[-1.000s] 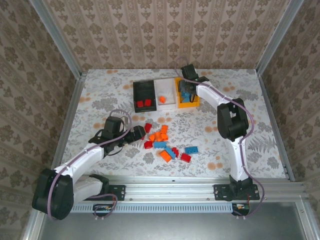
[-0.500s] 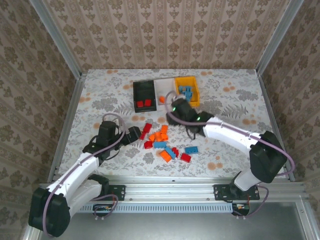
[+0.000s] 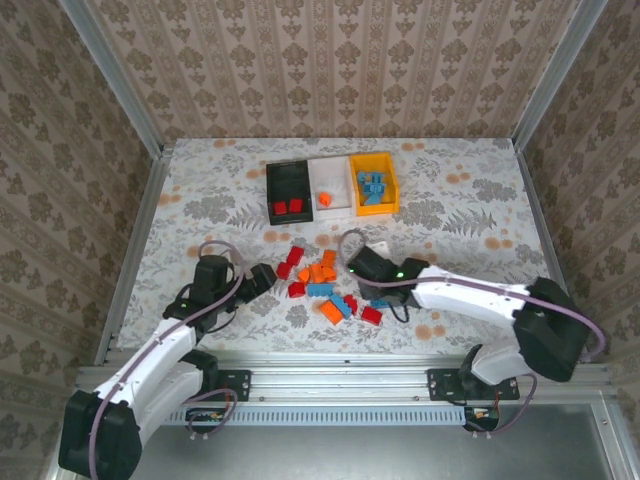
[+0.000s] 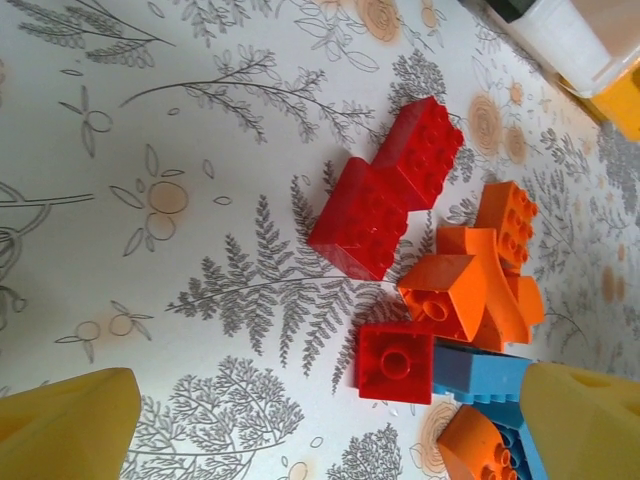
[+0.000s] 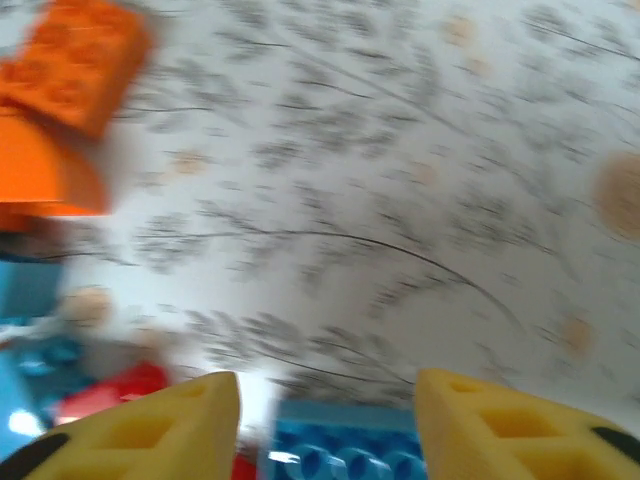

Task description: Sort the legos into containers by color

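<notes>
Legos (image 3: pixel 325 285) in red, orange and blue lie heaped on the bench (image 3: pixel 200 180), between the left hand (image 3: pixel 265 275), spread wide by two red bricks (image 4: pixel 385 200), and the right hand (image 5: pixel 325 430). That hand is still above a blue brick (image 5: pixel 345 445); it does not pinch it. Behind, the black bin (image 3: pixel 290 178) holds two reds, the white bin (image 3: pixel 336 174) one orange, the yellow bin (image 3: pixel 391 186) several blues.

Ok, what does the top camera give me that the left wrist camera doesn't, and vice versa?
Top camera: bin contents, red legos in the black bin, one orange lego in the white bin, blue legos in the orange-yellow bin; plus the right gripper by the pile. Left wrist: stud detail, an orange brick showing its underside. Both: the open left gripper facing two touching red bricks.
</notes>
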Robot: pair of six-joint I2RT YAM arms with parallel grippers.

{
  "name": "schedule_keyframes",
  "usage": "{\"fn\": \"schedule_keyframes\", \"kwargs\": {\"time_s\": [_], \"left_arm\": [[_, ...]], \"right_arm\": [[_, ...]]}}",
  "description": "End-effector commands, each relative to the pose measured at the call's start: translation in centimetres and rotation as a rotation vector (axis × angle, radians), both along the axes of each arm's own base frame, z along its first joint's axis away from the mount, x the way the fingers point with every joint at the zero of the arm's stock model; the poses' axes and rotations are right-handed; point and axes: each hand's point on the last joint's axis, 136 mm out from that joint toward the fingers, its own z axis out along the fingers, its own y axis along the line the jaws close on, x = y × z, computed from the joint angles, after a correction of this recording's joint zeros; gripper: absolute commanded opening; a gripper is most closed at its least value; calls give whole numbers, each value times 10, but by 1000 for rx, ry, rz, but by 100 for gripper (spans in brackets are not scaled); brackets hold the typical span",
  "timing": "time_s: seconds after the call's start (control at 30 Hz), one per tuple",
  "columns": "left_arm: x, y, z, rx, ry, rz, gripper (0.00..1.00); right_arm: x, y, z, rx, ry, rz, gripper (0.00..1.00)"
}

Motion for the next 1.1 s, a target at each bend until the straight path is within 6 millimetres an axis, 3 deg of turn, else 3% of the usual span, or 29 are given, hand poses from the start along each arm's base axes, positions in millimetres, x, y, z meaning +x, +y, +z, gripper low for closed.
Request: {"fn": "schedule_keyframes", "kwargs": {"time_s": [0.0, 0.2, 0.4, 0.53, 0.77, 1.07], "left_arm": [[2, -24, 17, -50, -57, -76, 100], [4, -42, 15, -9, -41, -136, 100], [5, -53, 3, -18, 9, -155, 100], [3, -53, 1, -7, 23, -165, 100], [0, -45, 6, 15, -1, -142, 100], [0, -39, 12, 33, -28, -132, 100]], "right_arm": [[-26, -42, -6, 41, 34, -208, 57], [-59, -35, -28, 271, 163, -289, 65], [-60, -11, -40, 413, 207, -296, 68], [-49, 7, -38, 465, 194, -263, 70], [-26, 12, -48, 528, 196, -292, 72], [26, 18, -36, 467, 116, -243, 71]]}}
